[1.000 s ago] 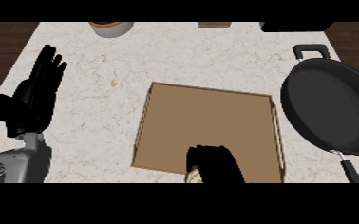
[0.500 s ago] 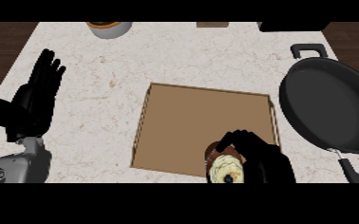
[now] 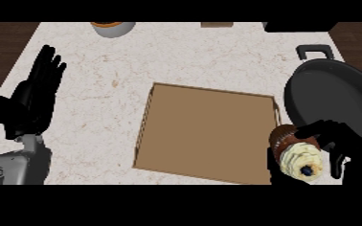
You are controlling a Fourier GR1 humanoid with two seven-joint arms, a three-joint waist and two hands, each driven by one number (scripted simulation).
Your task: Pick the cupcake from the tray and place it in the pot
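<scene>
A cupcake (image 3: 297,152) with a brown base and cream frosting is held tilted on its side in my right hand (image 3: 332,136), whose fingers and thumb curl round it. It hangs over the right edge of the brown tray (image 3: 205,131), just below the rim of the black pot (image 3: 329,93) at the right. My left hand (image 3: 32,98) stays open at the left edge, fingers up, resting.
A grey bowl with orange contents (image 3: 113,28) stands at the counter's far edge. A small brown block (image 3: 216,25) and a dark object (image 3: 300,26) lie along the back. The pot's handle (image 3: 314,51) points away from me.
My right hand has lifted the cupcake off the tray's near part and carried it to the right, towards the pot. The left hand has not moved.
</scene>
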